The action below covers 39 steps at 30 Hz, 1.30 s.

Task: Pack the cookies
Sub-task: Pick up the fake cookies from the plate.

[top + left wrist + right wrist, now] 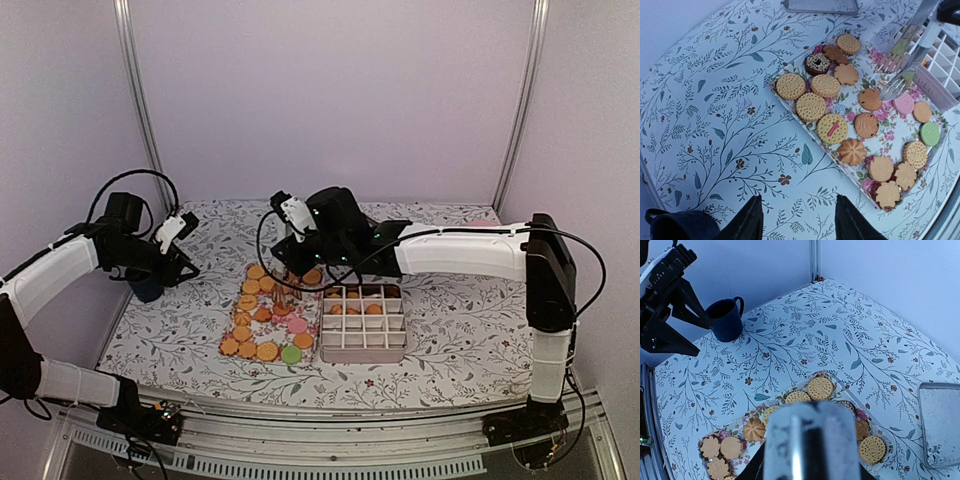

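Several cookies (265,315), mostly golden with a pink and a green one, lie on a floral tray (888,134); they also show in the right wrist view (820,388). A white box (365,353) with a grid of compartments stands right of the tray, with a few cookies in its back rows. My right gripper (297,262) hovers over the tray's far end, shut on metal tongs (896,86) whose fork-like tips hang above the cookies. In its own view the gripper (812,460) is hidden behind the blurred tongs. My left gripper (800,220) is open and empty above the tablecloth, left of the tray.
A dark blue mug (148,288) stands at the table's left edge, just below my left gripper (180,262); it also shows in the right wrist view (726,320). A flat grey lid (940,425) lies behind the tray. Walls close the back and sides.
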Each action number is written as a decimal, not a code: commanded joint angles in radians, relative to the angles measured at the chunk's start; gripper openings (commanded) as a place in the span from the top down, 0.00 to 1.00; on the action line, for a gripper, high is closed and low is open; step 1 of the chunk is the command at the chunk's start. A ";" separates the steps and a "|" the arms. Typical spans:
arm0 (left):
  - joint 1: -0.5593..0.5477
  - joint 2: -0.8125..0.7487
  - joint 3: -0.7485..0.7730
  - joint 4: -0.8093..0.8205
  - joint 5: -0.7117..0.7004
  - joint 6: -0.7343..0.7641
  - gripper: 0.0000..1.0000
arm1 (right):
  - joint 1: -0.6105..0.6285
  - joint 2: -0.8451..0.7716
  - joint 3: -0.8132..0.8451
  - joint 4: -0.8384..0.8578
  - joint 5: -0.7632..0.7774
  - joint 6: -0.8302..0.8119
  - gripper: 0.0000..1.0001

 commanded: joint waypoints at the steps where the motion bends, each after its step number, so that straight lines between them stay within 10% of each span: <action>1: 0.012 -0.016 0.012 -0.006 0.006 0.002 0.50 | 0.006 -0.020 0.023 0.027 0.004 -0.011 0.61; 24: 0.011 -0.021 0.016 -0.007 0.000 0.008 0.50 | 0.007 0.117 0.061 0.002 -0.042 0.020 0.61; 31: 0.012 -0.017 0.018 -0.007 0.001 0.008 0.50 | 0.006 0.088 0.057 0.001 -0.011 0.021 0.91; 39: 0.010 -0.015 0.018 -0.006 0.001 0.007 0.50 | 0.007 0.012 0.062 0.009 0.044 -0.002 0.98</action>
